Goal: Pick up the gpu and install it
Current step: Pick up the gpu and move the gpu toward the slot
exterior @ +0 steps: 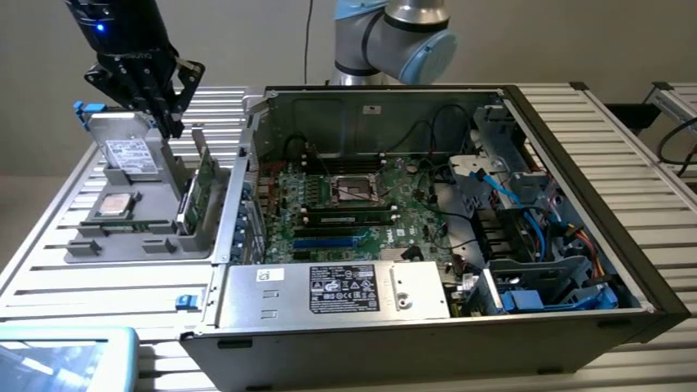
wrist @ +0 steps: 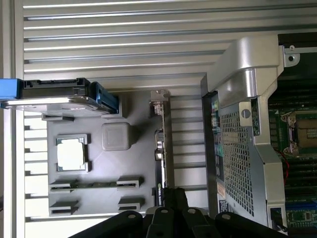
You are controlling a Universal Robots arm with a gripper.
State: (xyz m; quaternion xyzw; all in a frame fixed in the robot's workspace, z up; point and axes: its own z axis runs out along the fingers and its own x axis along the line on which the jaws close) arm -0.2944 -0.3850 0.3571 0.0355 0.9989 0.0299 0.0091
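Note:
The gpu (exterior: pixel 205 175) is a thin green card standing on edge in a slot of the grey parts tray (exterior: pixel 142 245), to the exterior view's left of the open computer case (exterior: pixel 566 163). In the wrist view the gpu (wrist: pixel 162 148) appears edge-on, its silver bracket at the end away from my fingers. My gripper (exterior: pixel 172 126) hangs above the tray, over its front part and just left of the card. Its black fingers (wrist: pixel 179 197) are together, so the gripper (wrist: pixel 173 194) is shut with nothing held, its tips over one end of the card.
The tray also holds an upright silver hard drive (exterior: pixel 129 155), a CPU (exterior: pixel 114 204) and a memory stick (wrist: pixel 94 184). Inside the case lie the green motherboard (exterior: pixel 348 204), cables (exterior: pixel 512 204) and a power supply (exterior: pixel 338 290). The arm's base (exterior: pixel 392 41) stands behind the case.

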